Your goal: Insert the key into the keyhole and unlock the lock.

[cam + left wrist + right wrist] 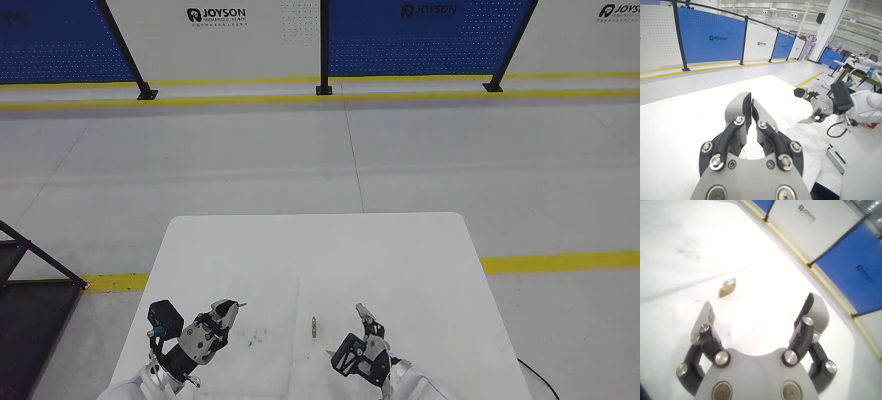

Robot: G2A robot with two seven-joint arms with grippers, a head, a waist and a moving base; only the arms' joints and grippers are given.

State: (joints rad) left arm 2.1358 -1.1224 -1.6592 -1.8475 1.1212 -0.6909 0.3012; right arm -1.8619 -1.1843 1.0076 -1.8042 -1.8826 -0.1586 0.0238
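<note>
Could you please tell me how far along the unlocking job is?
Done: nothing yet; the padlock lies untouched on the table. In hand: the left tool is shut on a thin tip, maybe the key. The right tool is open near the padlock. Left: holding, inserting, turning.

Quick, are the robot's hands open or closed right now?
Left gripper: shut; cannot tell if it holds anything.
Right gripper: open, holding nothing.

Brass padlock on white table
</note>
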